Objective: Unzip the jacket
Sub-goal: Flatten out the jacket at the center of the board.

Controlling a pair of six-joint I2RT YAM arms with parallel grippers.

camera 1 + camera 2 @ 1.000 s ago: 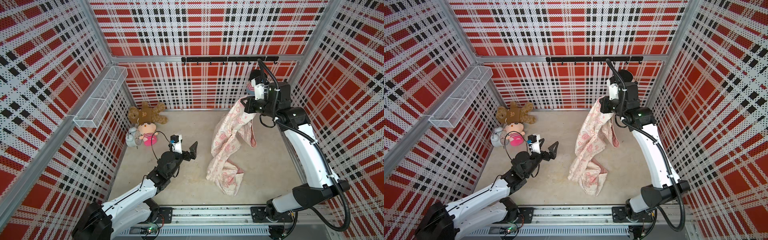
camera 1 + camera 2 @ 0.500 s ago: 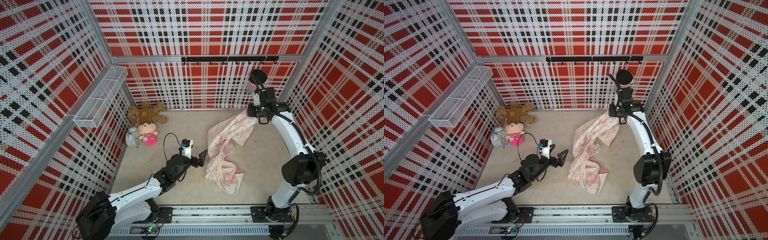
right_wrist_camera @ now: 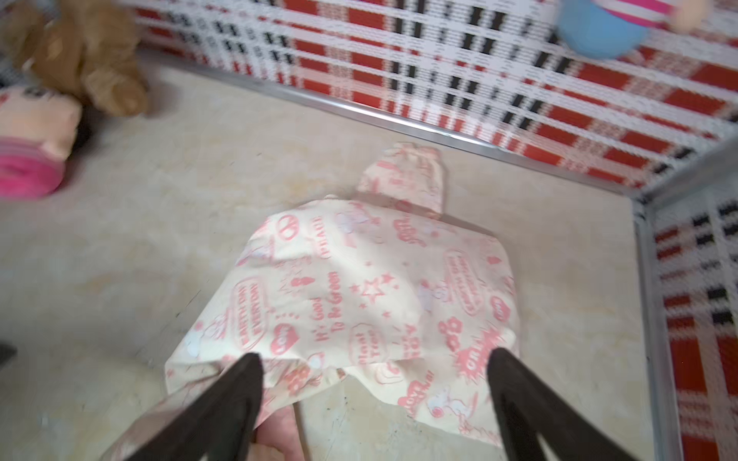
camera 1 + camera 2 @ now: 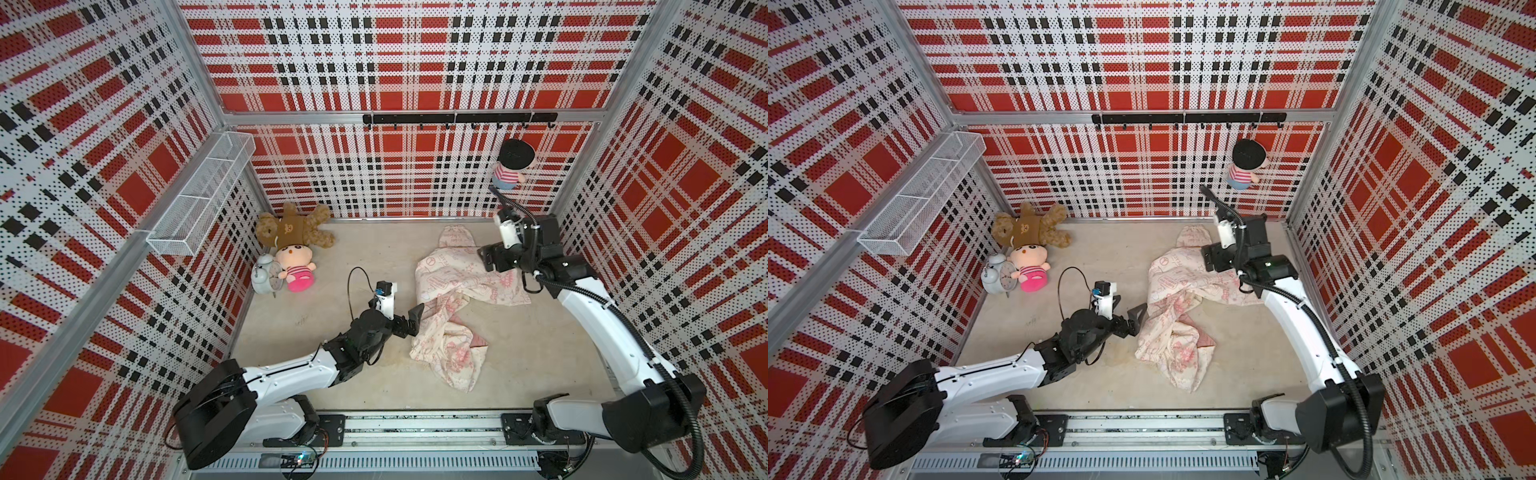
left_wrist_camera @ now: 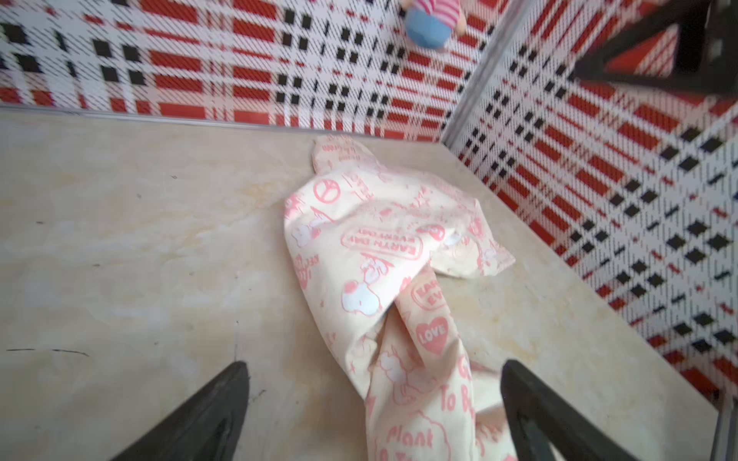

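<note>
jacket (image 4: 453, 291) lying crumpled centre-right in both top views | left gripper (image 5: 373, 364) hovering spread at its frame-left edge | right gripper (image 3: 374, 354) hanging spread over its upper part

left arm (image 4: 291, 372): stretched low and forward, wrist near level, left jaws parted wide | right arm (image 4: 590, 320): arched up from its base, wrist tipped downward, right jaws parted wide

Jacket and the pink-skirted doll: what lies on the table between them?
Nothing: both top views show bare table between jacket and doll; only the left arm's black cable loop arches above that stretch.
</note>
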